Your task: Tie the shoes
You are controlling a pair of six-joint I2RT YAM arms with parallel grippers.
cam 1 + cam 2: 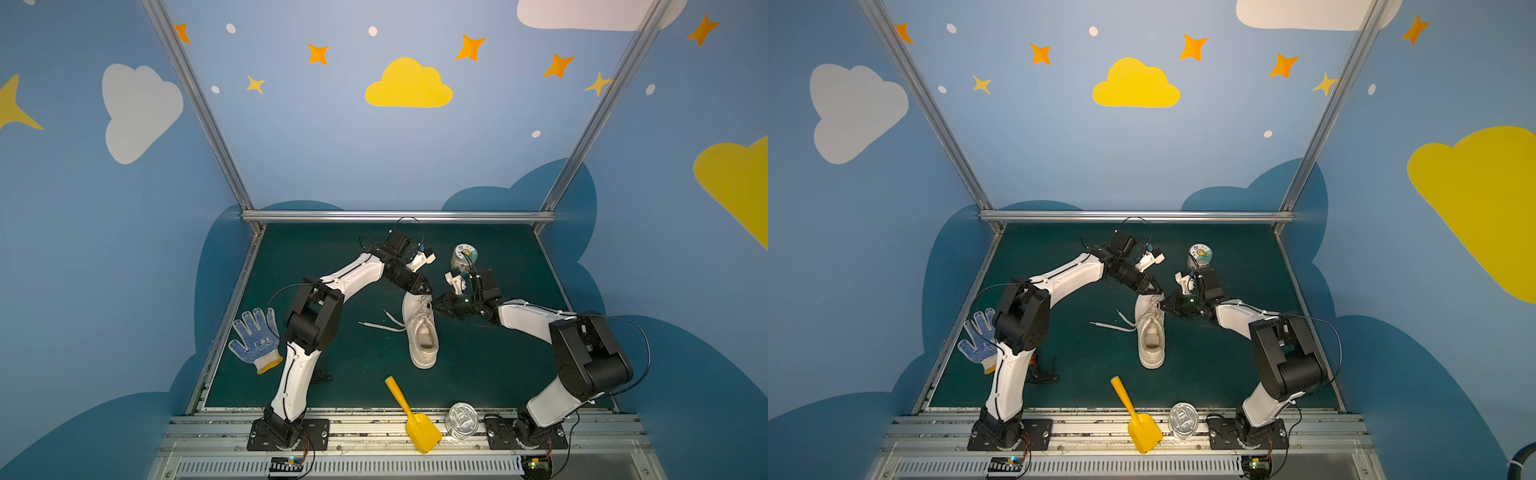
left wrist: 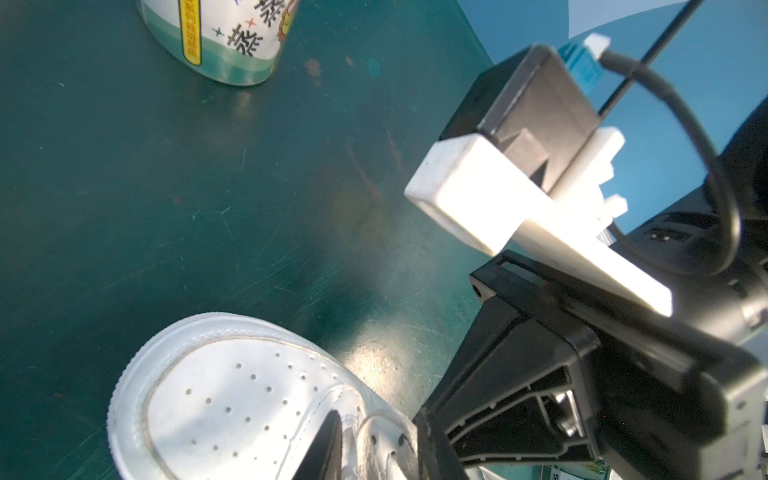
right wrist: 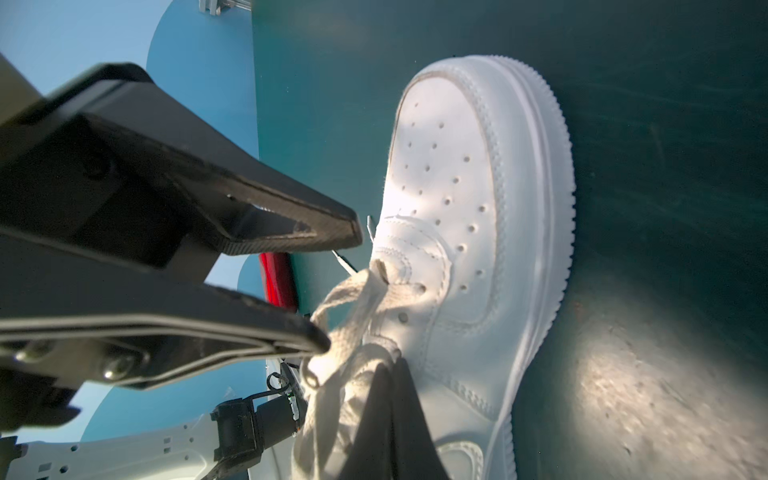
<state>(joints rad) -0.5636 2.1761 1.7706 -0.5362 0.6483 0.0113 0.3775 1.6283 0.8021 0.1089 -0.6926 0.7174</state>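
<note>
The right claw (image 3: 343,289) reaches the shoe from its right side, level with the eyelets nearest the toe. In the right wrist view its two fingers (image 3: 291,224) are closed together at the laces. A loop of the laces (image 3: 353,299) lies at the tip of one of the left claw's fingers, touching or just beside; I cannot tell which. The left claw (image 1: 423,286) hangs over the toe from the back left. Its two fingers (image 3: 386,415) stand a gap apart.

One shoe (image 1: 420,332), a white low-top, stands on its sole in the middle of the green table (image 1: 478,365), toe toward the back wall. Small holes dot the toe cap. Two free lace ends (image 1: 382,326) trail flat on the table on its left.

Around it lies one of each:
- a white glove (image 1: 255,338) with blue dots and a yellow cuff, at the left edge
- a yellow scoop (image 1: 409,411) at the front, its blade over the rail
- a silver can (image 1: 461,419) just right of the scoop
- a printed tin (image 1: 463,255) at the back, near the right claw

The tin's label shows black Chinese characters, small stars and a yellow strip of fine print, all too cropped and blurred to read. The can's lid bears a raised mark too small to read.
</note>
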